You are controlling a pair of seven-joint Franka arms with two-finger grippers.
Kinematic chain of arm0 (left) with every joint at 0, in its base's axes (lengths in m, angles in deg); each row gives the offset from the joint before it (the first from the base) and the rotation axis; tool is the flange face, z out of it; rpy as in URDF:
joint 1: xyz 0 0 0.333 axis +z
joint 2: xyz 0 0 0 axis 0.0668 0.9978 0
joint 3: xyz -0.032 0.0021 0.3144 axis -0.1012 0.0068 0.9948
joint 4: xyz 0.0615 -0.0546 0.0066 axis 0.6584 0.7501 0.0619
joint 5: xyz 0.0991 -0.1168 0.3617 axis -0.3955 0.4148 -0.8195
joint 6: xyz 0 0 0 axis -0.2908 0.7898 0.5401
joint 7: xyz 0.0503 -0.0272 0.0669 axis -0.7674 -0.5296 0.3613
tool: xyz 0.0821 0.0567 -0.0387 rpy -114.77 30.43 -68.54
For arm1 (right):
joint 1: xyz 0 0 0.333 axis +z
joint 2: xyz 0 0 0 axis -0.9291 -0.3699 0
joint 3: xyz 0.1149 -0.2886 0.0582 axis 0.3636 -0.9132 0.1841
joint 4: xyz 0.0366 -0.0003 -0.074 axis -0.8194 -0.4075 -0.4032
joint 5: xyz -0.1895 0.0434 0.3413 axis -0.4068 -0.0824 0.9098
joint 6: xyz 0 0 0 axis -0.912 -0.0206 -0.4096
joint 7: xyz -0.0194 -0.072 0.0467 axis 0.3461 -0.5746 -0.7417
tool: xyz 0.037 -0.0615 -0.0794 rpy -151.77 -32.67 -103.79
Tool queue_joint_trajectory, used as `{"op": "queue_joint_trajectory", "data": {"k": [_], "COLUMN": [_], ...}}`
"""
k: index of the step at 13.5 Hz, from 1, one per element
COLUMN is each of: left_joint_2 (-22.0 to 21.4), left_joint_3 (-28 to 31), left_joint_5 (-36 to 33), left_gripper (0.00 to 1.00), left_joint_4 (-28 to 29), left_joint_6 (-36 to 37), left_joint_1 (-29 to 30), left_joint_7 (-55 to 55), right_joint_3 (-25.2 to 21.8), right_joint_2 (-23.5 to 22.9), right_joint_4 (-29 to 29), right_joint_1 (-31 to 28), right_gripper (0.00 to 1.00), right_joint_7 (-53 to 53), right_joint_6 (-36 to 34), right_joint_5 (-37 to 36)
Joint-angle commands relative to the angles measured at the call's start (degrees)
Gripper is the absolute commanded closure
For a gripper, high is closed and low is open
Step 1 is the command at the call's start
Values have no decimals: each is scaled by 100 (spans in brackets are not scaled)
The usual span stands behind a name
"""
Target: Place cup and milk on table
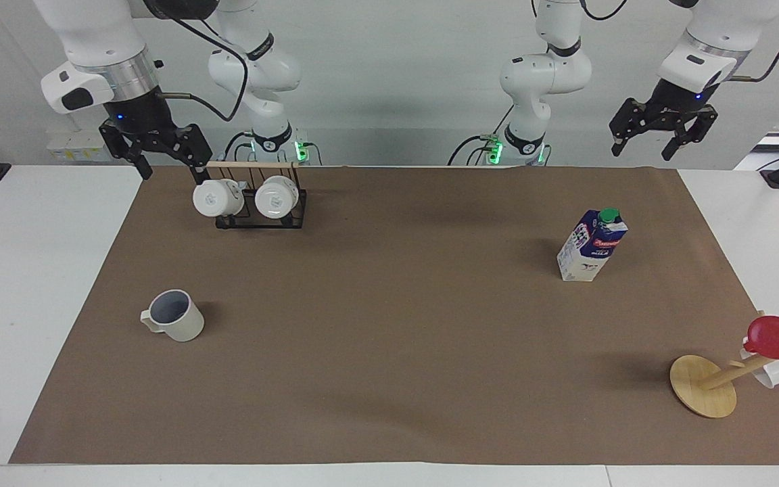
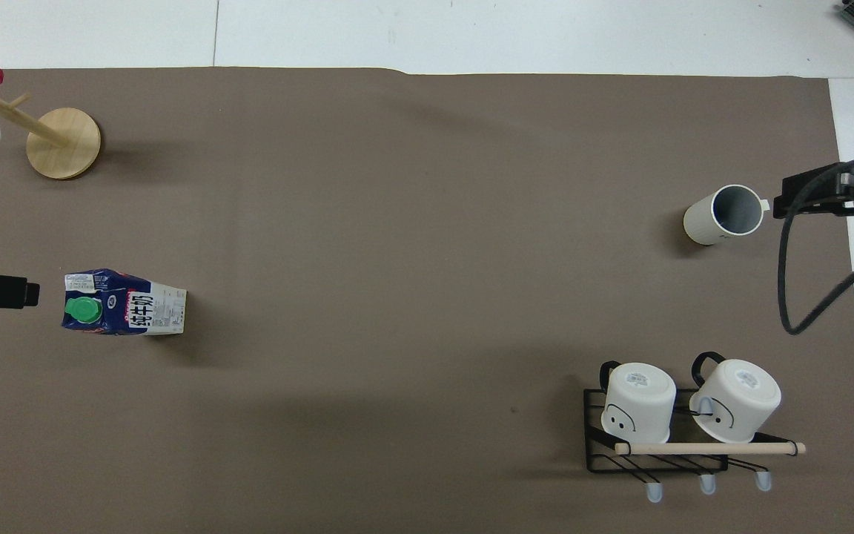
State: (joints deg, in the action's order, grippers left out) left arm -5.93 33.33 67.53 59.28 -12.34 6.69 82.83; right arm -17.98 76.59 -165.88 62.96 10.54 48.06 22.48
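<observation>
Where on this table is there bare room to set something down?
The widest bare brown paper lies mid-table, between the cup and the milk. It is crowded at the black rack with white mugs and the wooden stand.

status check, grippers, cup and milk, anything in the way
Left gripper and right gripper open, empty, raised. Matte beige mug and blue-white milk carton upright on brown paper sheet. Nothing in the way.
</observation>
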Motion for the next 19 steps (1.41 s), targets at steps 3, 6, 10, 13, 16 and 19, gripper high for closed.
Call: {"op": "queue_joint_trajectory", "data": {"k": [3,6,10,13,16,19], "left_joint_2": [15,15,6,-3,-3,-12], "left_joint_3": [-128,-110,-110,-58,-40,-49], "left_joint_5": [-266,-257,-257,-257,-257,-257], "left_gripper": [0,0,0,0,0,0], "left_joint_4": [-89,-89,-80,-63,-45,-37], "left_joint_6": [123,123,123,123,123,97], "left_joint_1": [4,39,48,92,92,83], "left_joint_7": [476,476,476,432,248,230], "right_joint_3": [44,35,26,26,18,18], "right_joint_2": [-45,-36,8,8,8,8], "right_joint_4": [116,108,37,37,37,28], "right_joint_1": [-65,-126,-126,-126,-135,-126], "right_gripper": [0,0,0,0,0,0], "right_joint_7": [-158,-141,-70,-70,-61,-79], "right_joint_6": [-156,-165,-95,-94,-94,28], "right_joint_5": [-58,3,12,12,12,3]}}
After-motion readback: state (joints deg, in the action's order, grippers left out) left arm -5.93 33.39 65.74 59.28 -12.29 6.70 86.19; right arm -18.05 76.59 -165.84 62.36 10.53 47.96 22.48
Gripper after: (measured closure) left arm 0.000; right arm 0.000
